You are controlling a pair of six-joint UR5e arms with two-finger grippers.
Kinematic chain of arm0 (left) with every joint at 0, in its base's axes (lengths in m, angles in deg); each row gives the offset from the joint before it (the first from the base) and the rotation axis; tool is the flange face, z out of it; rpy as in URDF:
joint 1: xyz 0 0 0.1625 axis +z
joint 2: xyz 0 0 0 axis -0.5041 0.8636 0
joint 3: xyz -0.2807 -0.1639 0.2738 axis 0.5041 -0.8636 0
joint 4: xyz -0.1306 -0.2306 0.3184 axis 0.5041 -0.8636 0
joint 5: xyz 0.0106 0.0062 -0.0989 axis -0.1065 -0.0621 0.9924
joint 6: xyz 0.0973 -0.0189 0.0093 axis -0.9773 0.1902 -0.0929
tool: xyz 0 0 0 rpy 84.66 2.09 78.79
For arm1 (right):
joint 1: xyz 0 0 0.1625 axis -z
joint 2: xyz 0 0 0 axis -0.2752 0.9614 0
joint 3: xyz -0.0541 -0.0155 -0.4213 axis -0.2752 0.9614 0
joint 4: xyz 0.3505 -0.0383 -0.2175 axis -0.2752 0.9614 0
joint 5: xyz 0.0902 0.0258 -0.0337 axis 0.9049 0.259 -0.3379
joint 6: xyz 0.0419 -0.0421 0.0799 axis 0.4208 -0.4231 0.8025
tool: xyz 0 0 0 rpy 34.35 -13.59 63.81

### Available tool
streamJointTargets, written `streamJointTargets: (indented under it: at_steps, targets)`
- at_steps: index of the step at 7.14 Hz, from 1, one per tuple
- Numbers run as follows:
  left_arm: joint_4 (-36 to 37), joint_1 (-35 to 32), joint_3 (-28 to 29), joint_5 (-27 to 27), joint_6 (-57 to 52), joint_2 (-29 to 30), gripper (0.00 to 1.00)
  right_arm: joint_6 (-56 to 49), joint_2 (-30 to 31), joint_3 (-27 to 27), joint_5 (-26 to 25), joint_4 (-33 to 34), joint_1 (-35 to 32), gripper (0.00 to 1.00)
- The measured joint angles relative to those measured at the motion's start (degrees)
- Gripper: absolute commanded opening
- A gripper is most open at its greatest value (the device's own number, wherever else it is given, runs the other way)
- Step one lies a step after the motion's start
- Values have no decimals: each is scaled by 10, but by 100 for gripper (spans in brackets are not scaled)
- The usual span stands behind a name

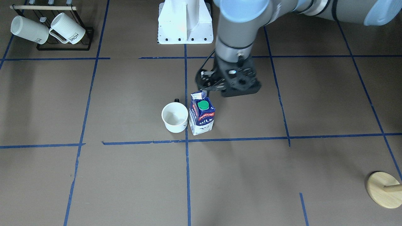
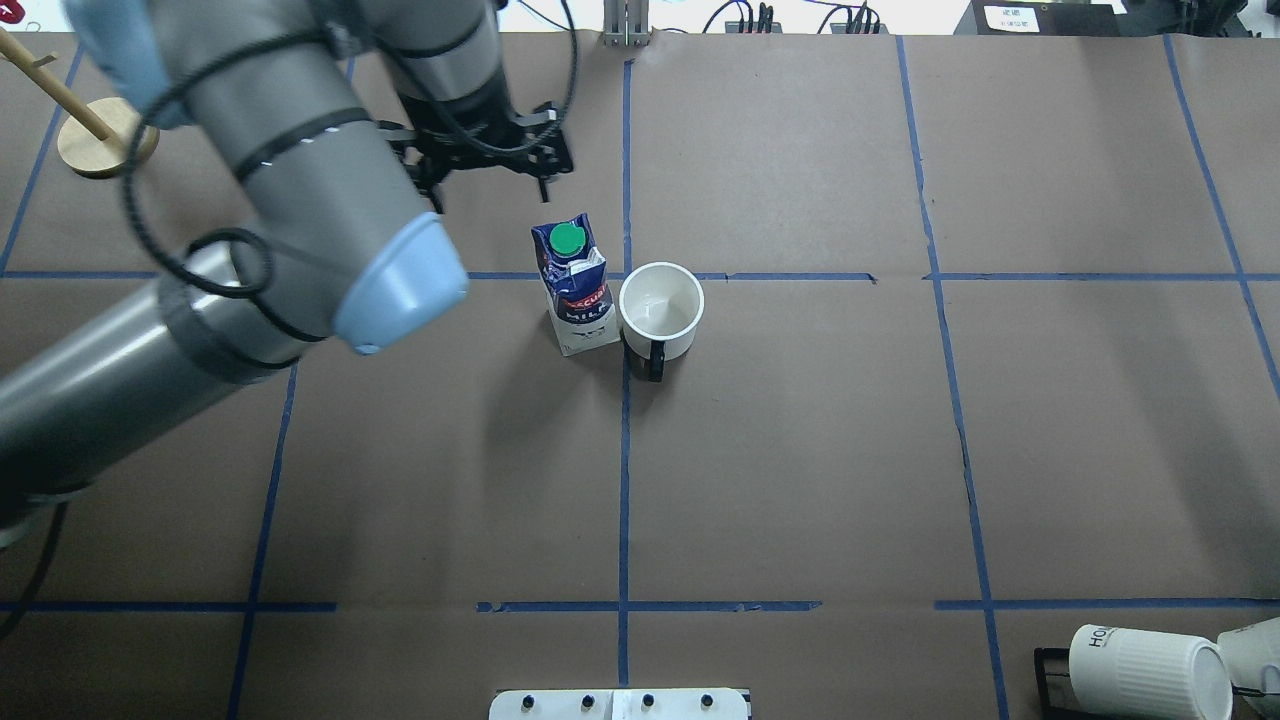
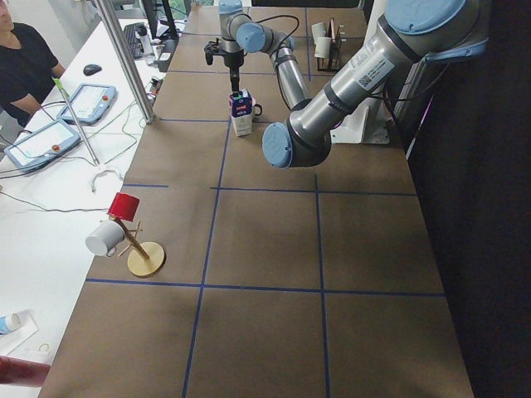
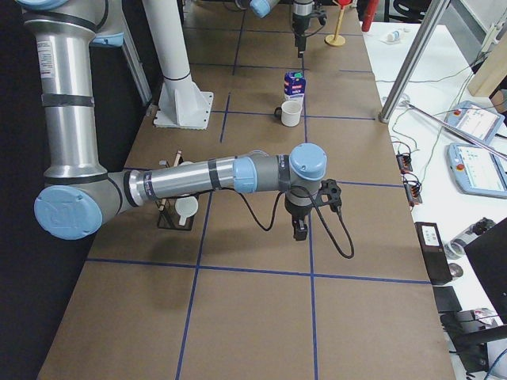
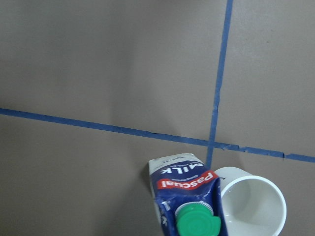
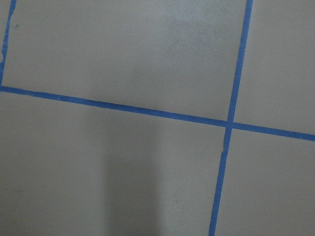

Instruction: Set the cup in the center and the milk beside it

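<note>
The white cup (image 1: 174,116) stands upright right by the center (image 2: 640,255), where the blue tape lines cross, with its dark handle toward the robot. The milk (image 1: 202,116) stands upright against its side, green cap up; both also show at the bottom of the left wrist view, milk (image 5: 189,206) and cup (image 5: 251,206). My left gripper (image 1: 226,84) hangs above the table just beside the milk (image 2: 575,285) and holds nothing; its fingertips are hidden under the wrist. My right gripper (image 4: 300,229) hovers over bare board far from both; I cannot tell whether it is open or closed.
A black rack with ribbed HOME mugs (image 1: 50,29) stands at the robot's right near corner. A wooden stand (image 1: 384,190) sits at the far left corner, with a red cup (image 3: 124,206) and a grey one on it. The white base (image 1: 185,25) is behind the cup.
</note>
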Motion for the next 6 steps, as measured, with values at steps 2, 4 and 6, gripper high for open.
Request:
streamJointTargets:
  at_steps: [2,4,6]
  targets:
    - [35,-77,-83,54,-121,-102,100,-1,16,13,-1,0,-14,100]
    - [39,-166,-116,93,-278,-205,100,-2,25,20,-1,-1,-22,100]
    - [36,-249,-116,105,-453,-294,100,-15,34,20,-2,-1,-28,100]
